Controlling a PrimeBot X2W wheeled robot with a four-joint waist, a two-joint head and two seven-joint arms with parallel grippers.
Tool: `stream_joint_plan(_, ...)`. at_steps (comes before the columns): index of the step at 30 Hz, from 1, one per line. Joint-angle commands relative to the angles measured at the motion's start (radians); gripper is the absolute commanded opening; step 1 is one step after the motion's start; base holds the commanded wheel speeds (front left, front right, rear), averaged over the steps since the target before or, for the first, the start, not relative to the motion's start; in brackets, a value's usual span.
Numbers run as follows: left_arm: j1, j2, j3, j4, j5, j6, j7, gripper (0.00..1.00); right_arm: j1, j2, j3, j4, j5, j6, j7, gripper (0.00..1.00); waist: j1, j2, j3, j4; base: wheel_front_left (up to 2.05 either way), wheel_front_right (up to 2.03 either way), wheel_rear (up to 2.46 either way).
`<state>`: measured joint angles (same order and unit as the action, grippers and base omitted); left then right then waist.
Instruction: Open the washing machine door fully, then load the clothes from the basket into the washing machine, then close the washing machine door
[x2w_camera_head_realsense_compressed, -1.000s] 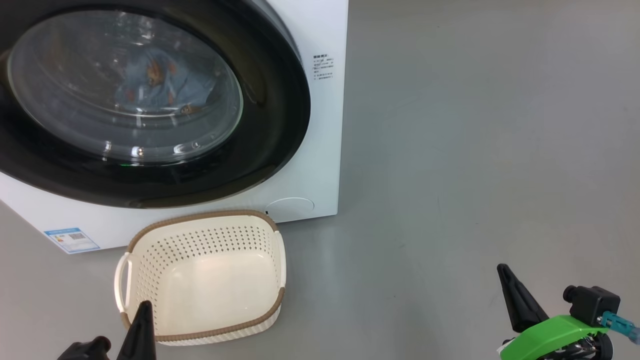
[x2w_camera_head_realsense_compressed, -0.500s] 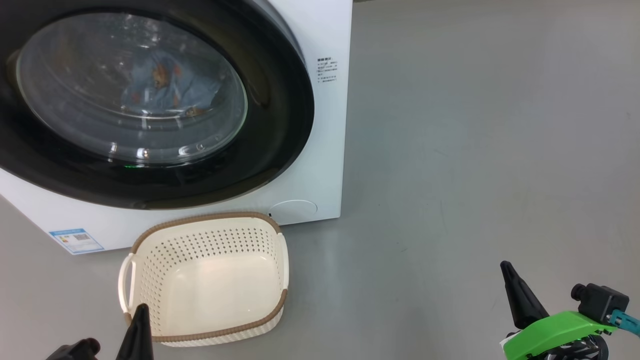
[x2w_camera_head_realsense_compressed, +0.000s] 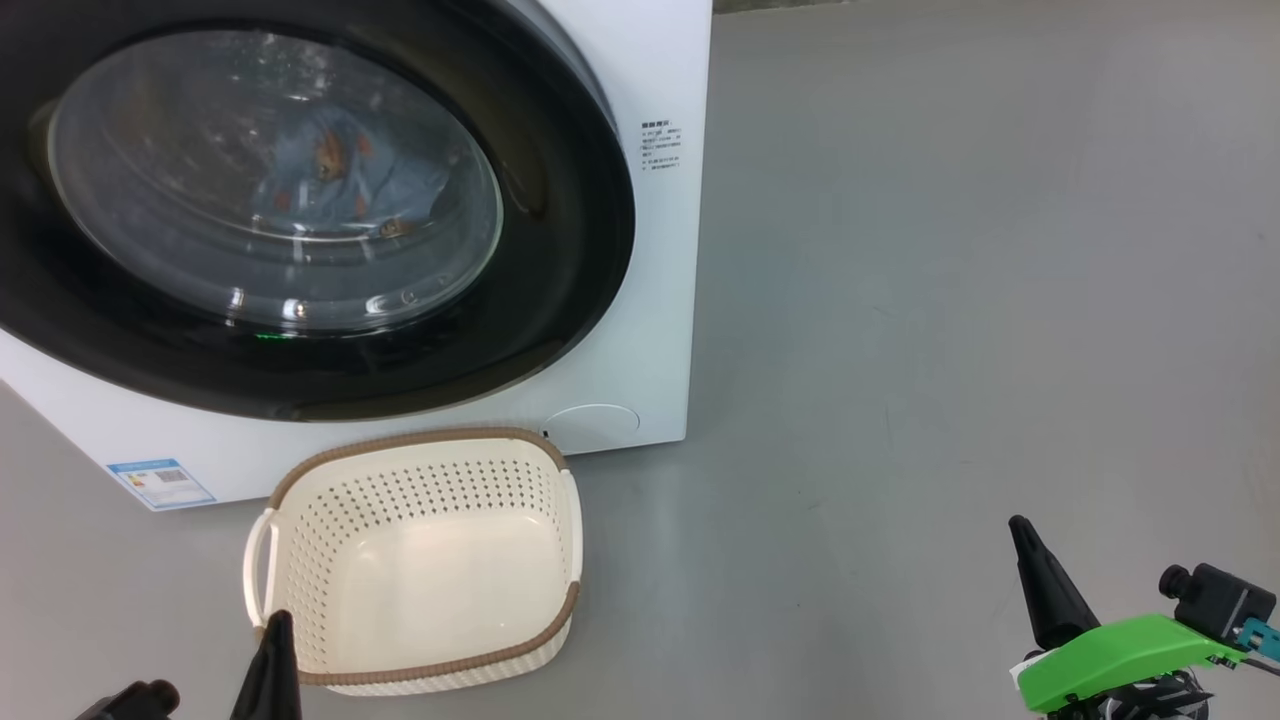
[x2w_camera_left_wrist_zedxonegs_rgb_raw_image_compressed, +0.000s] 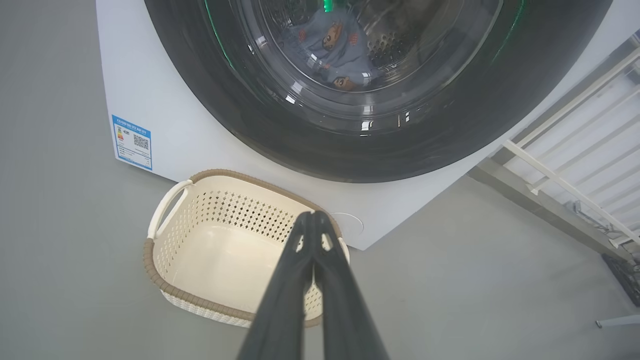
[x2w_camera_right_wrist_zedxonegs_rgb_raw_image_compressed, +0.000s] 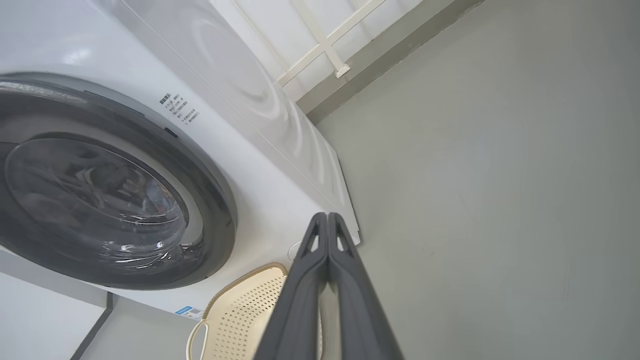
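The white washing machine stands at the upper left with its glossy black door shut. Through the glass window the light blue bear-print clothes lie inside the drum, and they appear in the left wrist view as clothes too. The cream basket sits on the floor in front of the machine with nothing in it. My left gripper is shut at the basket's near left corner, holding nothing. My right gripper is shut low at the right, far from the machine.
Bare grey floor spreads to the right of the machine. A white railing and a wall base run behind the machine's side. A blue label marks the machine's lower left corner.
The whole head picture has drifted slightly right and down, so the camera moved. Both grippers sit a little further out in the picture. Door, clothes and basket are unchanged.
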<state>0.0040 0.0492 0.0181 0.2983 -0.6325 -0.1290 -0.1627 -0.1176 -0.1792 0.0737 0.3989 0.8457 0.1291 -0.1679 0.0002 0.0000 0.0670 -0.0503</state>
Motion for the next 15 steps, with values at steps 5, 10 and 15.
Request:
stream_joint_plan(5,-0.038,0.011,0.022,-0.027,-0.067,-0.001,0.018,0.00,-0.009,0.001,-0.016,-0.034,0.061,0.000,0.016,0.00,-0.0001,0.0000,-0.004,0.003,0.00,0.00,0.00)
stream_joint_plan(10,-0.042,0.011,0.026,-0.029,-0.118,-0.001,0.033,0.00,-0.008,0.007,-0.025,-0.041,0.101,0.001,0.031,0.00,-0.0001,0.0000,-0.007,0.006,0.00,0.00,0.00)
stream_joint_plan(15,-0.047,0.010,0.031,-0.030,-0.170,-0.001,0.048,0.00,-0.007,0.014,-0.034,-0.048,0.142,0.001,0.045,0.00,-0.0001,0.0000,-0.011,0.008,0.00,0.00,0.00)
